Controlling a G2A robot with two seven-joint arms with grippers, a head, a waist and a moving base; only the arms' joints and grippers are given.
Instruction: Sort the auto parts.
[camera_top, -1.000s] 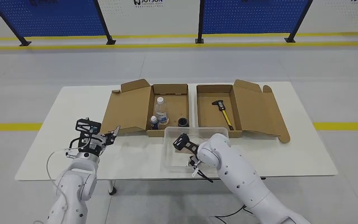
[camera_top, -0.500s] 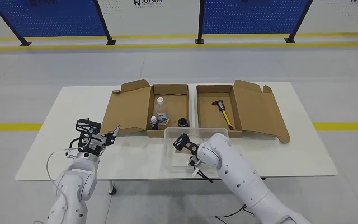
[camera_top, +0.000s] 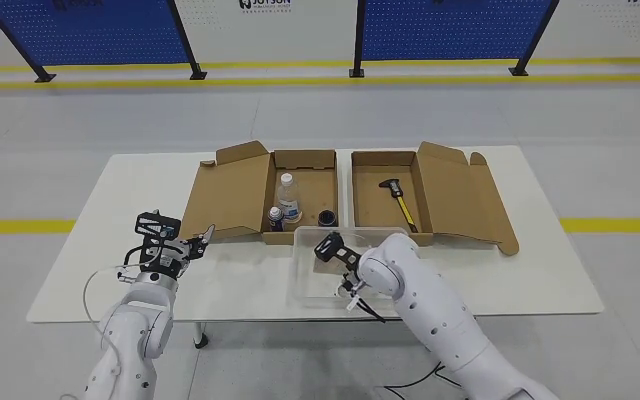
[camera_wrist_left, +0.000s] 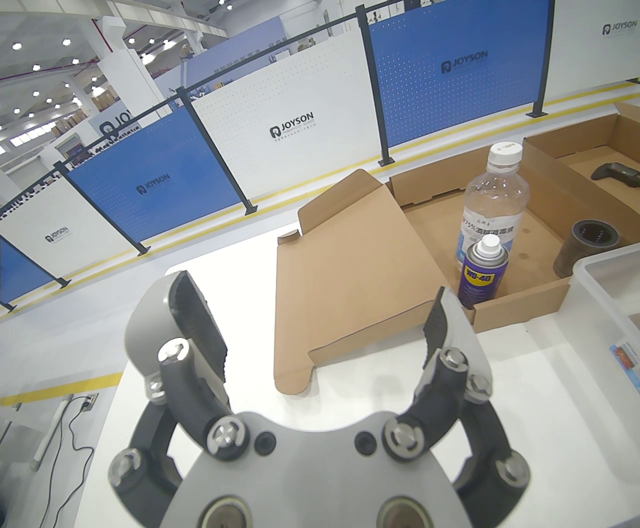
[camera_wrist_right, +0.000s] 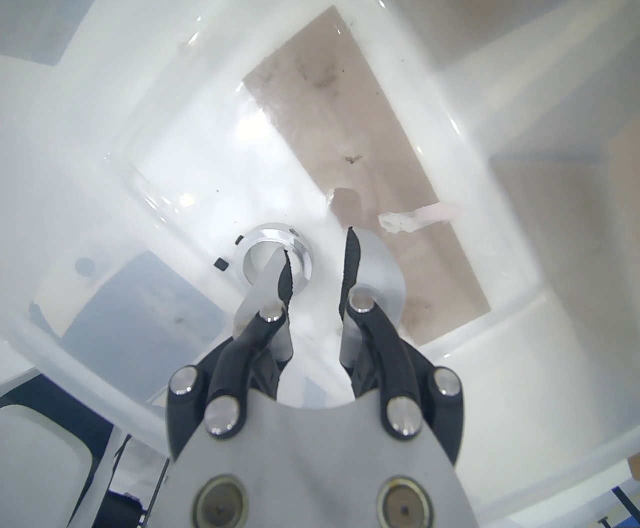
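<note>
Closing on the ring in the bin.
The right gripper (camera_wrist_right: 318, 245) hangs low inside the clear bin (camera_top: 302, 268), jaws part open and holding nothing. One fingertip sits over the bore of the silver ring (camera_wrist_right: 265, 231), which lies flat on the bin floor, and the other is just outside its rim. Recommended: keep the wrist vertical, seat the pads astride the ring wall, close firmly, then lift straight up clear of the bin wall. The left gripper (camera_wrist_left: 311, 290) is wide open and empty, near the box flap (camera_wrist_left: 340, 260). Compared with one second earlier, the right wrist has shifted slightly away from the robot; the left arm is unchanged.
</note>
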